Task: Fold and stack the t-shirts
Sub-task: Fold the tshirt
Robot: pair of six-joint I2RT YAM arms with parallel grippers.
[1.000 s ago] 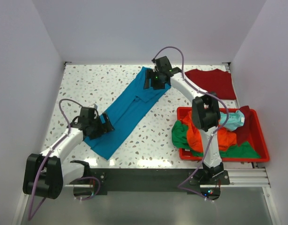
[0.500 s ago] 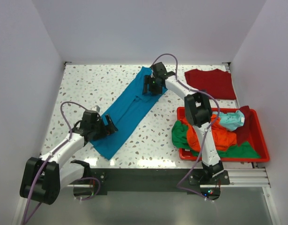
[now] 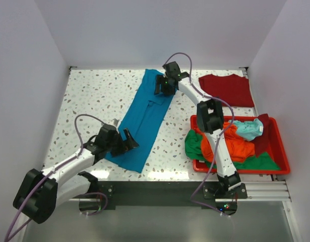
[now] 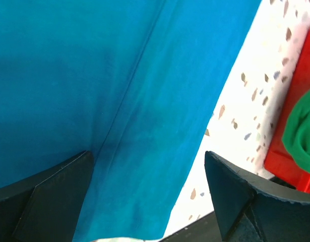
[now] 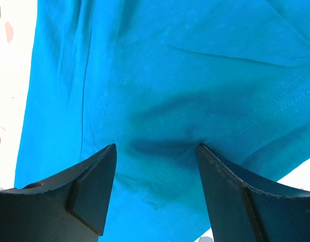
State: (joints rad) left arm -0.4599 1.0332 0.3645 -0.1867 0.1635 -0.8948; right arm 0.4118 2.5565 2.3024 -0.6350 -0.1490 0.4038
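Note:
The teal-blue t-shirt (image 3: 144, 116) lies folded into a long narrow strip, running from the far middle of the table toward the near left. My left gripper (image 3: 128, 140) is open, its fingers straddling the strip's near end and right edge; the left wrist view shows the gripper (image 4: 144, 201) low over the cloth (image 4: 119, 75). My right gripper (image 3: 164, 86) is open over the strip's far end, its fingers down on the cloth around a hem seam in the right wrist view (image 5: 157, 186). A dark red t-shirt (image 3: 228, 88) lies flat at the far right.
A red plastic bin (image 3: 278, 143) stands at the near right, holding orange (image 3: 235, 146), green (image 3: 192, 143), pale aqua (image 3: 248, 128) and dark red cloth. Its corner and green cloth (image 4: 303, 126) show in the left wrist view. White walls enclose the speckled table (image 3: 94, 96).
The teal strip has swung: its near end slid right and nearer with my left gripper, and its far end shifted left with my right gripper. It now lies more upright.

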